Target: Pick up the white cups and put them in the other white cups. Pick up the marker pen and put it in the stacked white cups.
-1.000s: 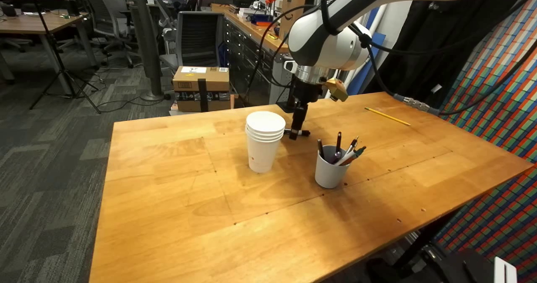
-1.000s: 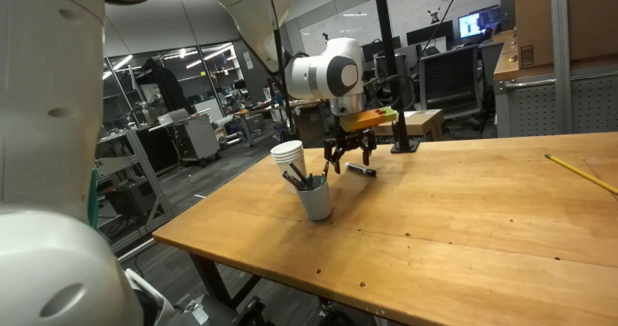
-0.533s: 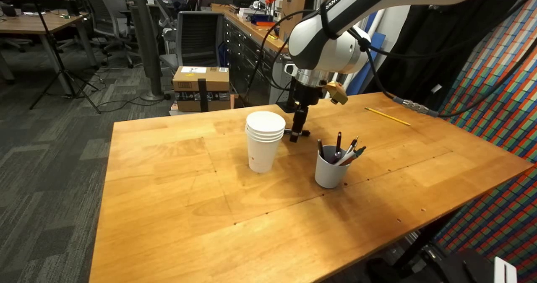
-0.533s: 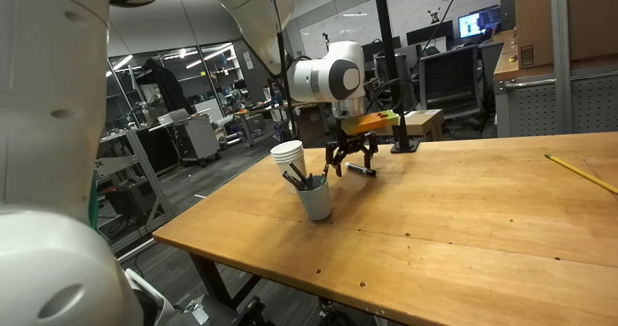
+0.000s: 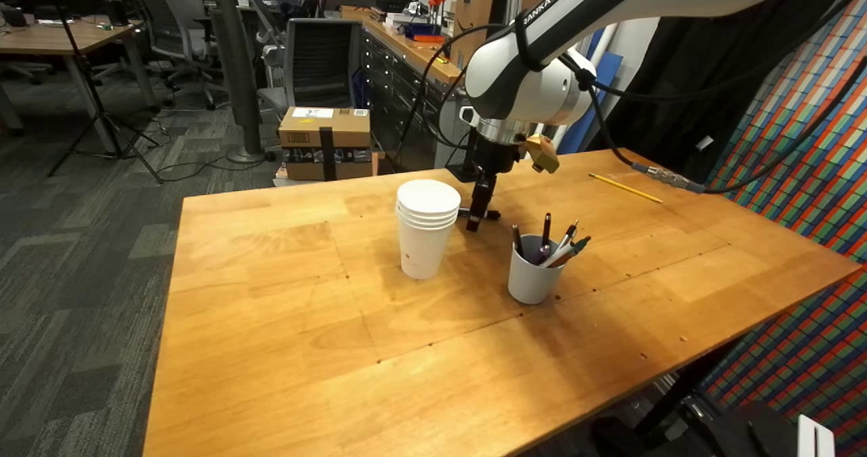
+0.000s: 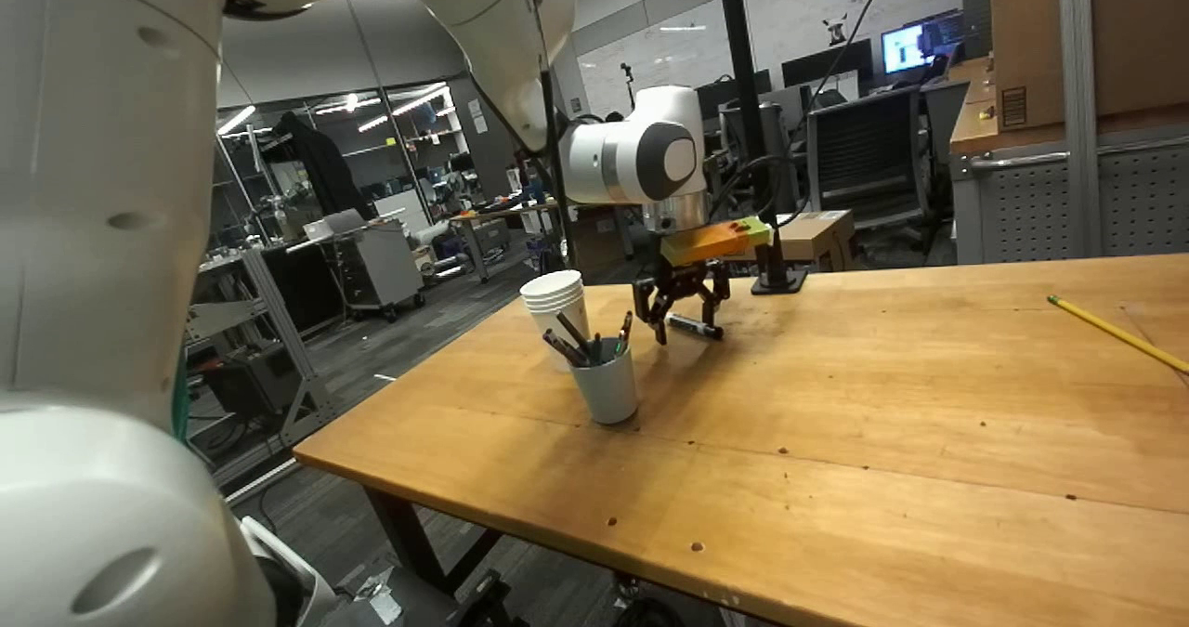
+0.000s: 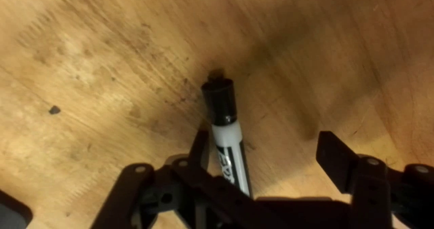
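A: Where is the marker pen (image 7: 228, 134)?
B: It lies on the tabletop (image 5: 298, 349), near the far edge, in both exterior views; the stacked white cups (image 5: 425, 240) stand from it towards the left edge.
A: Does the claw (image 7: 262, 140) hold something?
B: No, nothing. Its jaws are spread wide; in the wrist view the pen lies between them, just beside one and well apart from the other.
A: How will it handle, in your opinion?
B: I expect it is light, stiff and not fragile, but the round barrel is probably smooth and can roll or slip.
A: Where should we take it?
B: On the white barrel, just behind the black cap, after centring the claw.
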`<state>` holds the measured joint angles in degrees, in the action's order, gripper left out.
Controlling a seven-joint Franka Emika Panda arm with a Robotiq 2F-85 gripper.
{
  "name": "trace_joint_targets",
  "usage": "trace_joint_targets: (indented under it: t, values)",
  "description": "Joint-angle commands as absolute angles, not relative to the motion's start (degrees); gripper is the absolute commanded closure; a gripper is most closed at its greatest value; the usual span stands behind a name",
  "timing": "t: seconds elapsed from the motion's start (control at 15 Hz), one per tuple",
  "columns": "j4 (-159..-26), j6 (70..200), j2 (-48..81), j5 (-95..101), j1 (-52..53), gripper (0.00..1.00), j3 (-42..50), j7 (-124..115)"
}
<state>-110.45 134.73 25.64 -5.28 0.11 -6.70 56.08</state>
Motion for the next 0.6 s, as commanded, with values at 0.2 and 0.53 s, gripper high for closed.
trace_joint_targets:
  t: [0.2,0.53]
  values:
    - [-108.7,136.0,26.4,-3.3,-0.8,0.71,-7.3,55.5]
    - [-108.4,136.2,26.6,-3.3,-0.9,0.95,-7.2,54.9]
